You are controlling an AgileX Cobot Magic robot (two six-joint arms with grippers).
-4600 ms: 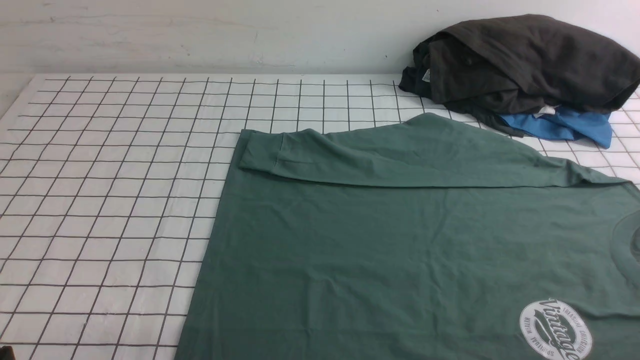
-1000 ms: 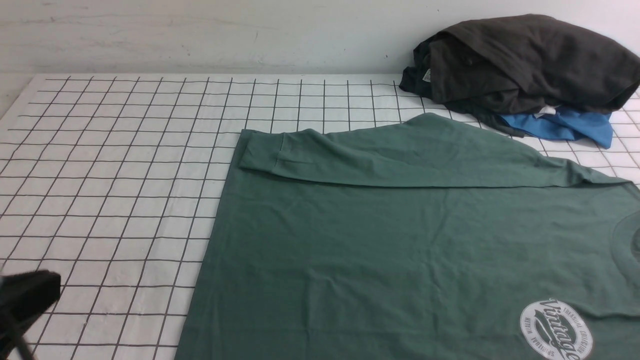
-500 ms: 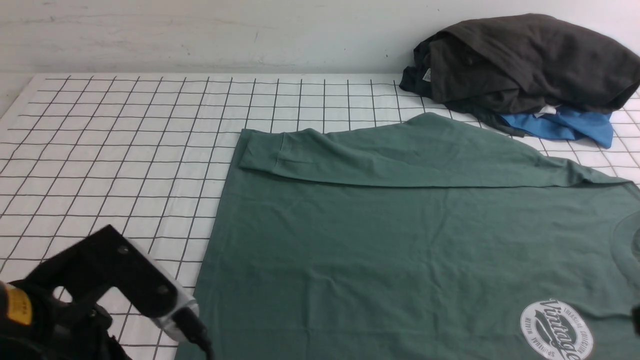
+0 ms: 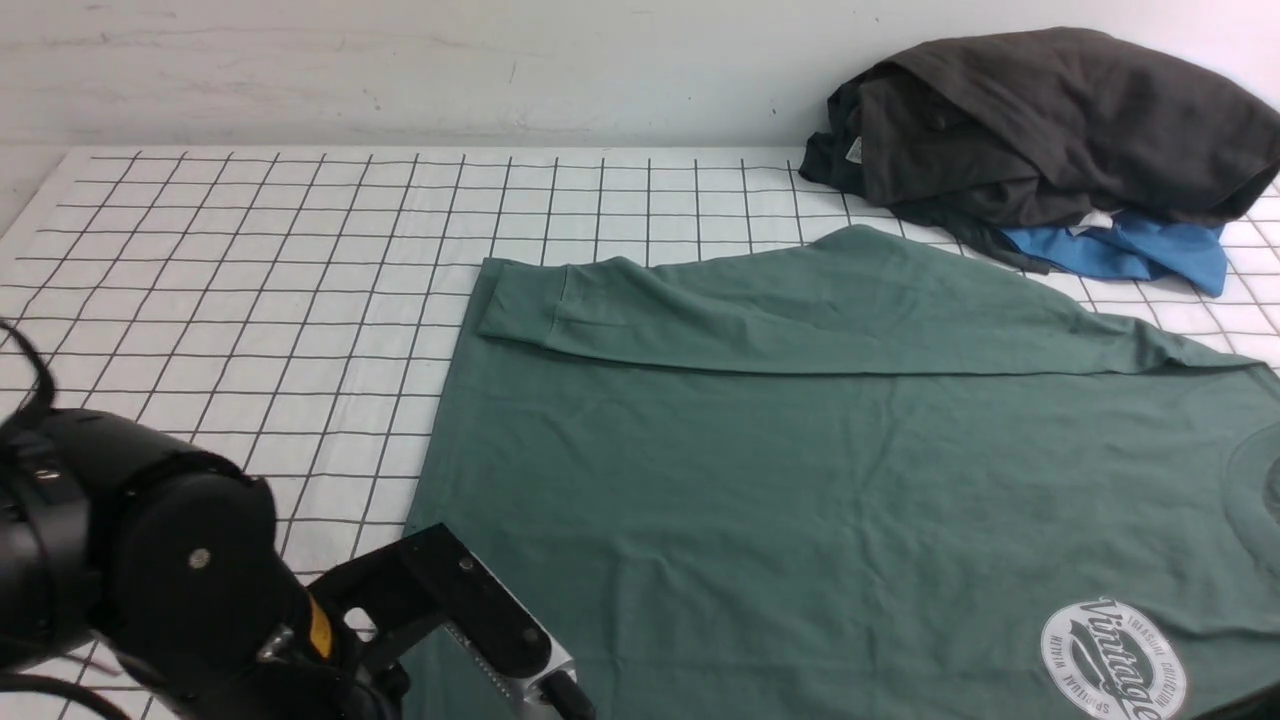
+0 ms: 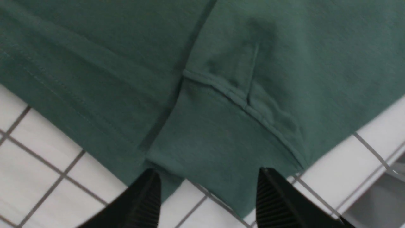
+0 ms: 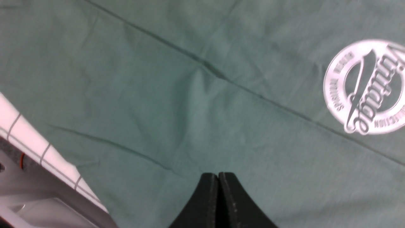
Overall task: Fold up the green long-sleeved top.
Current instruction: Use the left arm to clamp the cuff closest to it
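The green long-sleeved top (image 4: 800,480) lies flat on the checked table, chest print (image 4: 1112,660) up and its far sleeve (image 4: 800,310) folded across the body. My left arm (image 4: 180,580) reaches in at the top's near left corner. In the left wrist view, the left gripper (image 5: 207,177) stands open just above the near sleeve's cuff (image 5: 218,139), one finger on each side, nothing held. The right gripper (image 6: 218,174) is shut and empty, hovering over the top's body, with the print (image 6: 364,87) off to one side.
A pile of dark grey-black garments (image 4: 1050,130) with a blue garment (image 4: 1130,255) under it sits at the back right, a little behind the top. White grid cloth (image 4: 220,300) covers the whole table. The table's near edge (image 6: 31,190) is close to both grippers.
My left arm has swung in from the lower left to the top's near left corner, and its jaws have opened. The top has not moved.
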